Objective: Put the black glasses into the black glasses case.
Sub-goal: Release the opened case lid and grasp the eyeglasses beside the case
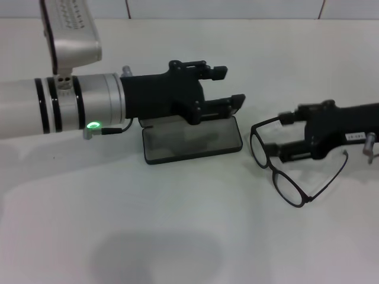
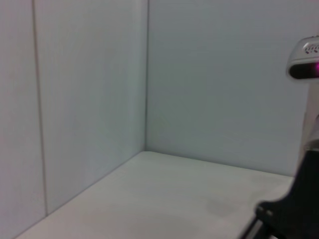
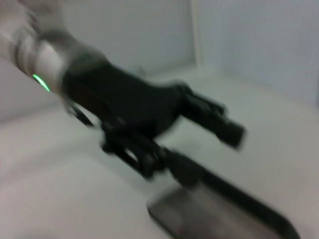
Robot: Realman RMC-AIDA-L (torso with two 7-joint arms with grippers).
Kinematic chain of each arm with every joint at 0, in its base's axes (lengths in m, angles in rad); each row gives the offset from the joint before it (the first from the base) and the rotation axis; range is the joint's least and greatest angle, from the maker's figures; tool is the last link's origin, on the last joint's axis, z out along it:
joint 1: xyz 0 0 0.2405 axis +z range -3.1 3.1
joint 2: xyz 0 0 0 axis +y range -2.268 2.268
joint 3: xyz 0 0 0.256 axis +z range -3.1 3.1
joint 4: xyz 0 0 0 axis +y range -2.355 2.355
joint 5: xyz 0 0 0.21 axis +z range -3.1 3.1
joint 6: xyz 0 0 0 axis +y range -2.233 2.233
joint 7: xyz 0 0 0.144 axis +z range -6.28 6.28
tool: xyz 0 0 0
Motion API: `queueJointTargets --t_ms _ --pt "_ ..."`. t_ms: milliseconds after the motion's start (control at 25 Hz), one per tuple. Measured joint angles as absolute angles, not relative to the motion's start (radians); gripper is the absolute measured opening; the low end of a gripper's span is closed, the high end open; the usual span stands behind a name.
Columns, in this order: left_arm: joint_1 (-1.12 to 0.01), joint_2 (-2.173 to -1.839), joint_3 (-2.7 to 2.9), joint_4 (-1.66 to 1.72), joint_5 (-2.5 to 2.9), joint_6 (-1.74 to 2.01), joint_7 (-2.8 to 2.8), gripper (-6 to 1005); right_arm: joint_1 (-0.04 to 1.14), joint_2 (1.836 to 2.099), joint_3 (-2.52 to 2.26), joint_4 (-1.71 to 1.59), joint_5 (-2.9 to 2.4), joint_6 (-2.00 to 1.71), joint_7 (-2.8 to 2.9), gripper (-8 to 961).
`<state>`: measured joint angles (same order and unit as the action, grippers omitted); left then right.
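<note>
The right gripper had its fingers spread apart, one by the upper temple arm and one beside the far lens of the black glasses; the gap between them was empty. The glasses sat at the right of the white desk, one lens toward the robot, a temple arm trailing out to the right, close beside the black glasses case.

The left gripper reached over the case from the left, its fingers parted, the lower one touching or just above the raised lid edge, seemingly holding the case open; the grey lining faced up.

To do the step well, I judged the right fingers should close gently on the frame rim, not on the lens, lift it level, and carry it left to the open tray while the left held the lid steady.

A small white label showed on the right gripper body, too small to read; no lettering on the case was legible.
</note>
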<state>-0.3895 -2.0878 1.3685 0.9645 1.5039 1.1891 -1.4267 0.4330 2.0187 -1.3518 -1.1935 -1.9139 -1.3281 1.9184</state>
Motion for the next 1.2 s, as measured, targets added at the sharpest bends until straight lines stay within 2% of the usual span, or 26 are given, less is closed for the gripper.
queueJointTargets --t_ms 280,720,1200 --pt "-0.405 -2.079 1.346 0.933 1.514 1.211 -1.403 652 0.464 2.020 -1.473 -1.353 -2.177 -1.335 2.225 808" --pt "-0.419 -2.075 1.345 0.935 1.538 1.215 -1.360 652 0.522 2.026 -1.602 -1.321 -2.285 -1.265 2.354 807" --pt "-0.419 -2.084 1.352 0.934 1.539 1.216 -1.325 652 0.544 2.027 -1.651 -1.254 -2.303 -1.214 2.375 723"
